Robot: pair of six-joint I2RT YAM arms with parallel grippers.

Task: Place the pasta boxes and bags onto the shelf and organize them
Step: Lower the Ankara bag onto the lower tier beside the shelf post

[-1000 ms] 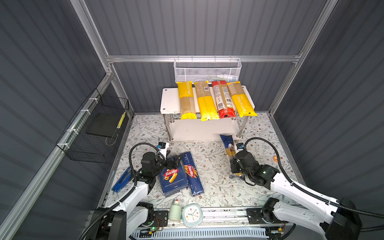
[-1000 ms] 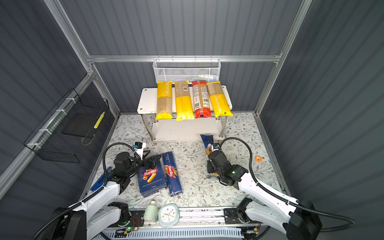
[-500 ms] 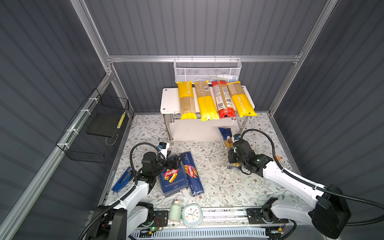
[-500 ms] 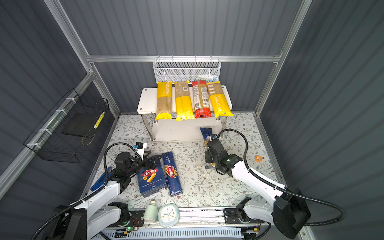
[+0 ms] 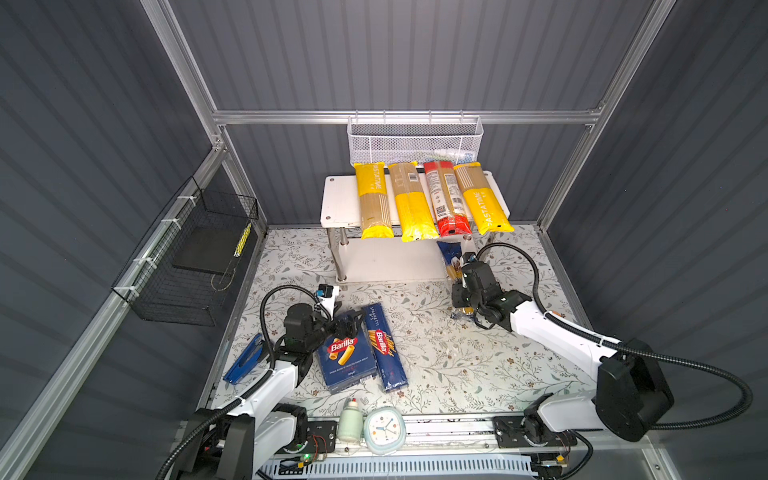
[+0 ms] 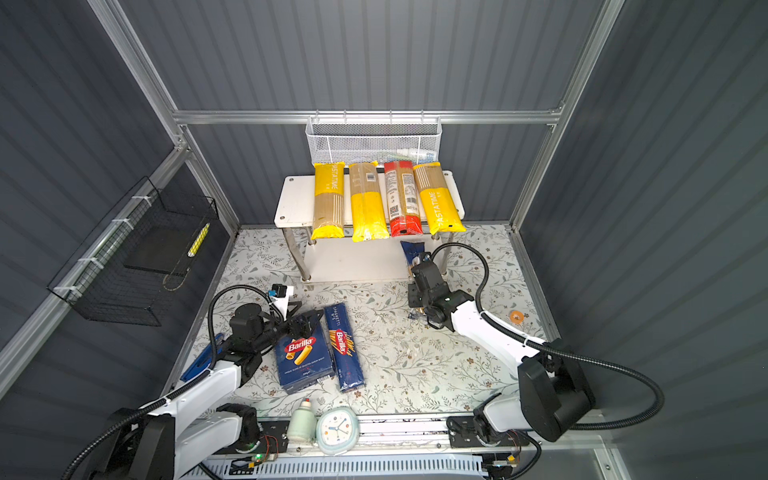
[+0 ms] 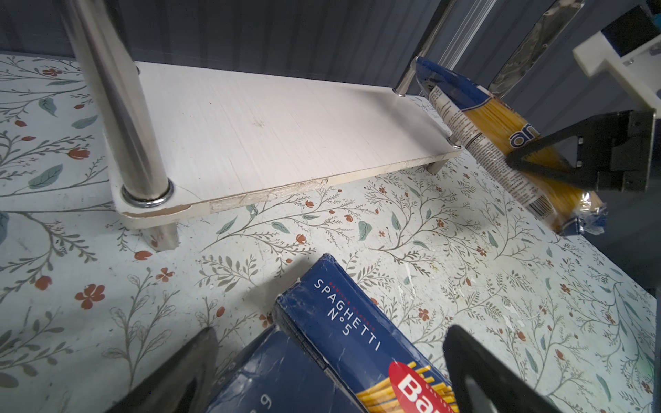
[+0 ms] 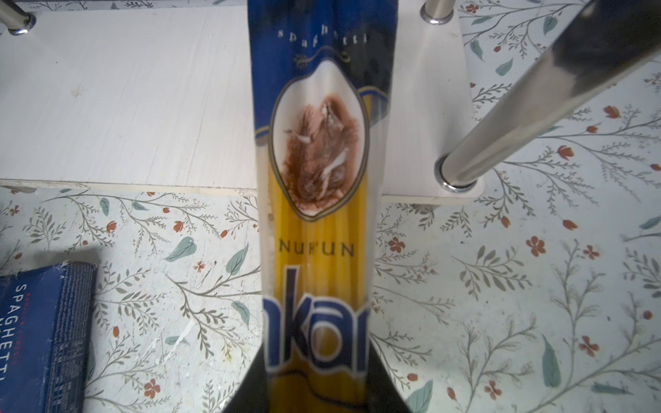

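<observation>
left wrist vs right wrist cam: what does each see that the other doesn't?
Left wrist only: the left gripper, jaws open over the shelf-side end of the narrow spaghetti box, a corner of the wide box, and the barcode side of the blue ankara bag.
Right wrist only: the bag's front face with its oval picture.
Both: the bag, clamped in the right gripper with its far end over the lower shelf board, the spaghetti box and chrome legs.
</observation>
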